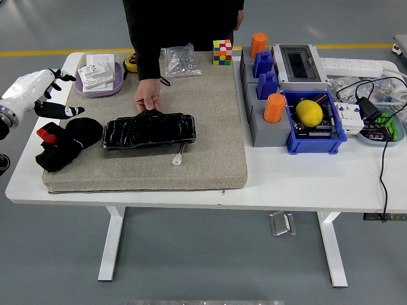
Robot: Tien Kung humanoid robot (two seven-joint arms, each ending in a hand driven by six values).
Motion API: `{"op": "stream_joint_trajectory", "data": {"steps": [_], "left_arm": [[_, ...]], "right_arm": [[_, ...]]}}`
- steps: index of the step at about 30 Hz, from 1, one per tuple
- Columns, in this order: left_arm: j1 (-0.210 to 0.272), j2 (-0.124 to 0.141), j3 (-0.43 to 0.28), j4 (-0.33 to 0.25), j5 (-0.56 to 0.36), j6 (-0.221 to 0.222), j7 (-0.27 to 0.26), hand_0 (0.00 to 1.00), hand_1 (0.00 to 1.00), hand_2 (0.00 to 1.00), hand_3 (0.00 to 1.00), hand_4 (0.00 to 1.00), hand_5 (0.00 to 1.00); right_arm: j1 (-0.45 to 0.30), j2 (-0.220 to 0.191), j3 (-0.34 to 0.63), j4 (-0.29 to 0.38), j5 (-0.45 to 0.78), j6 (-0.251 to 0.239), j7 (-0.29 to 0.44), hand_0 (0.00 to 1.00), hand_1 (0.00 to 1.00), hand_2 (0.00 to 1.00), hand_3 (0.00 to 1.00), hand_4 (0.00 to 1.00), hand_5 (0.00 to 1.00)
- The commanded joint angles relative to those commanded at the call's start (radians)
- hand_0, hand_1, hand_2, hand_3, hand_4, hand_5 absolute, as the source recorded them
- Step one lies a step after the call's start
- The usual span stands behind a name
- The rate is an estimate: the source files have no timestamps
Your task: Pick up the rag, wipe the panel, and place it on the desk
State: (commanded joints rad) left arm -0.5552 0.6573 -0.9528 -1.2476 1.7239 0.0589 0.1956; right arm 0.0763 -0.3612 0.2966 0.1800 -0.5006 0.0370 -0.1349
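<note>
White table point(305, 178): blue bin point(315, 141) holds yellow ball point(309, 112).

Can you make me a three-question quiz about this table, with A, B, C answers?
1. Where is the rag?
A. on the mat's left end
B. in the blue bin
C. on the floor

2. What colour is the ball in the bin?
A. green
B. yellow
C. red

3. What is the left hand doing?
A. squeezing the rag
B. pressing the panel
C. open above the table, holding nothing

Answers:
1 A: the black rag lies on the mat, left of the panel.
2 B: the ball is yellow against the blue bin.
3 C: the hand's fingers are spread, apart from the rag; it is a person's hand that touches the panel's far edge.
</note>
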Motion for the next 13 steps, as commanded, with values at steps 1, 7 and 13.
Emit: {"op": "stream_joint_trajectory", "data": {"steps": [1, 7, 13], "left_arm": [[0.005, 0.001, -0.011, -0.012, 0.001, -0.005, 0.003, 0.452, 0.680, 0.807, 0.768, 0.872, 0.324], [0.052, -0.006, -0.108, -0.093, 0.006, -0.040, 0.030, 0.461, 0.685, 0.804, 0.764, 0.867, 0.324], [0.099, -0.020, -0.184, -0.154, -0.022, -0.050, 0.038, 0.461, 0.685, 0.804, 0.764, 0.867, 0.324]], "right_arm": [[0.000, 0.000, 0.003, 0.000, -0.003, 0.000, -0.001, 0.723, 0.608, 0.681, 0.596, 0.998, 0.425], [0.002, 0.003, 0.006, 0.000, -0.010, 0.000, -0.002, 0.723, 0.608, 0.681, 0.596, 0.998, 0.427], [0.004, 0.004, 0.006, 0.000, -0.018, 0.000, -0.004, 0.723, 0.608, 0.681, 0.596, 0.998, 0.427]]}}
